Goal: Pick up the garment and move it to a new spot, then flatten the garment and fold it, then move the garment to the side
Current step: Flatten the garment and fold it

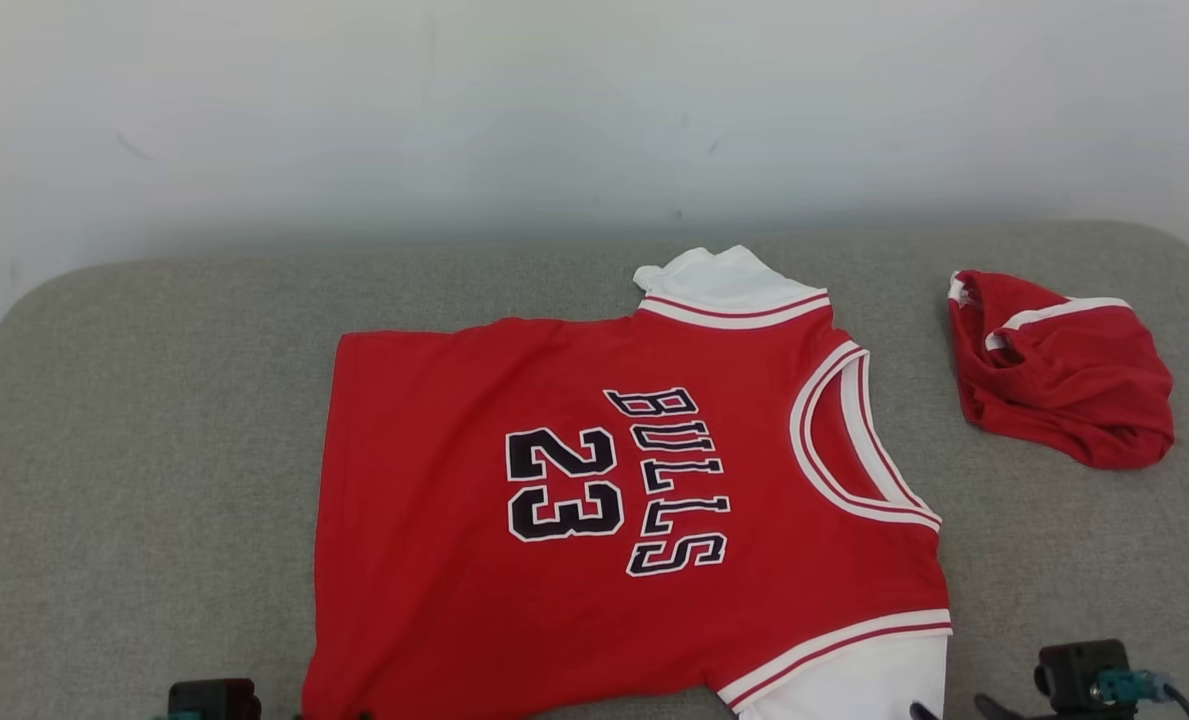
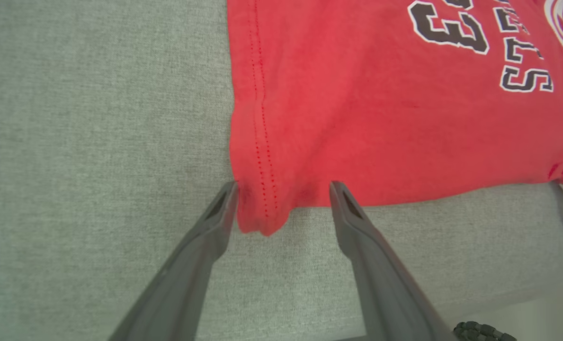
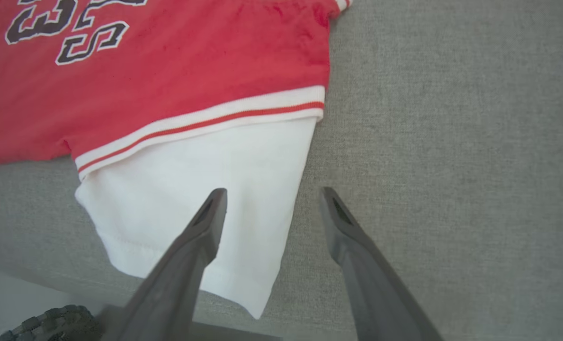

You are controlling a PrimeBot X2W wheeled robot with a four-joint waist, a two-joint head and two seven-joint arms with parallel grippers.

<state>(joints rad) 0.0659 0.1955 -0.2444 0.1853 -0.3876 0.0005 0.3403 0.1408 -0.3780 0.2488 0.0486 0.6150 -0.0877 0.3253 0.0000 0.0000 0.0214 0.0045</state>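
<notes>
Left gripper (image 2: 283,185), spread wide, flanks one hem corner of the garment (image 2: 380,118).

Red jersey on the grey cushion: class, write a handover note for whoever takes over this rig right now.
Left gripper: open, fingers astride the jersey's hem corner.
Right gripper: open, fingers astride the white sleeve's edge.
Jersey lies spread, print up, on the grey cushion; a crumpled red garment sits to its right.
Done: flattening, apparently.
Left: fold, move aside.

Open left claw (image 2: 283,189) astride red jersey (image 2: 380,118) corner on grey cushion (image 2: 96,142)
</notes>
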